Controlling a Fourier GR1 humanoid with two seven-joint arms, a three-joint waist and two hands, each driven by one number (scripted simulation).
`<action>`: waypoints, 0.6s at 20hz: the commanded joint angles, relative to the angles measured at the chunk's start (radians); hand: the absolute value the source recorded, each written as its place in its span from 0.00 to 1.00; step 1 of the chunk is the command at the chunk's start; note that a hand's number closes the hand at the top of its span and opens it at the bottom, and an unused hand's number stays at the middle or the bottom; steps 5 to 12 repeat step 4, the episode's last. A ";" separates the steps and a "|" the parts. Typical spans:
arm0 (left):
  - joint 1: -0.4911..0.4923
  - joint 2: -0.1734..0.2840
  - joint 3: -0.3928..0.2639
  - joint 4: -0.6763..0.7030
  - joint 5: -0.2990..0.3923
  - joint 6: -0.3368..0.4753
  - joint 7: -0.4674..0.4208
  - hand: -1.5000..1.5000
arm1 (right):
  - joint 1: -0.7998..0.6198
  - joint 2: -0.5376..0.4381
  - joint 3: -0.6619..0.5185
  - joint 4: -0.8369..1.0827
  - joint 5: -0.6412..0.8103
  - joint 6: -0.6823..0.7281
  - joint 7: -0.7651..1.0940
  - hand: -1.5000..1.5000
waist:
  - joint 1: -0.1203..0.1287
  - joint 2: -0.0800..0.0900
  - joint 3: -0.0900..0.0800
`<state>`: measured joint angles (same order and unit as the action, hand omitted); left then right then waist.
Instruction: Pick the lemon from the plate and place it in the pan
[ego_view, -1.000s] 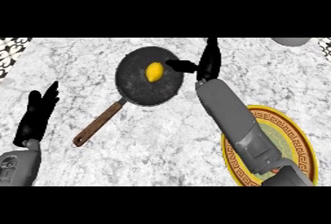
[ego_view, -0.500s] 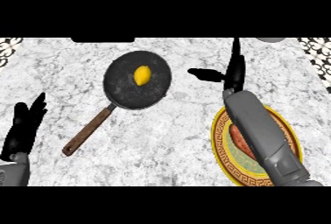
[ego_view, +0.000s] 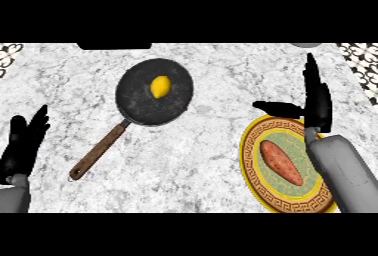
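nearest, the plate (ego_view: 255, 187) sits at the right on the counter (ego_view: 192, 170), gold-rimmed, carrying only a long reddish thing that looks like a sweet potato (ego_view: 281, 162), though its surface is hard to read. the lemon is no longer on it. at the left edge the left robot hand (ego_view: 22, 142) rests spread, fingers up, holding nothing. just beyond the plate's far rim, the right robot hand (ego_view: 316, 102) is also spread, fingers straight and thumb out to the left, empty. farther off, left of centre, the pan (ego_view: 136, 107) lies with its brown handle running near-left, and the lemon (ego_view: 159, 87) sits inside it, long axis running near to far, tips pointing toward and away from the robot. judging by this, the placing is done; the next move calls only for drawing the right arm clear.
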<state>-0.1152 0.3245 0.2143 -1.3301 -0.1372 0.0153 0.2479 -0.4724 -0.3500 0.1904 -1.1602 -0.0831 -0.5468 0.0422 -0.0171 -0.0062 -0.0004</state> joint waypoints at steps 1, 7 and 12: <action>0.070 -0.009 -0.009 -0.062 0.003 -0.021 -0.014 0.50 | 0.154 -0.105 -0.010 -0.229 -0.001 0.065 0.075 0.00 | 0.006 0.000 0.000; 0.022 -0.003 -0.001 -0.077 0.015 -0.031 0.050 0.50 | 0.258 -0.150 -0.065 -0.340 -0.028 0.108 0.092 0.00 | 0.007 0.002 0.000; 0.022 -0.003 -0.001 -0.077 0.015 -0.031 0.050 0.50 | 0.258 -0.150 -0.065 -0.340 -0.028 0.108 0.092 0.00 | 0.007 0.002 0.000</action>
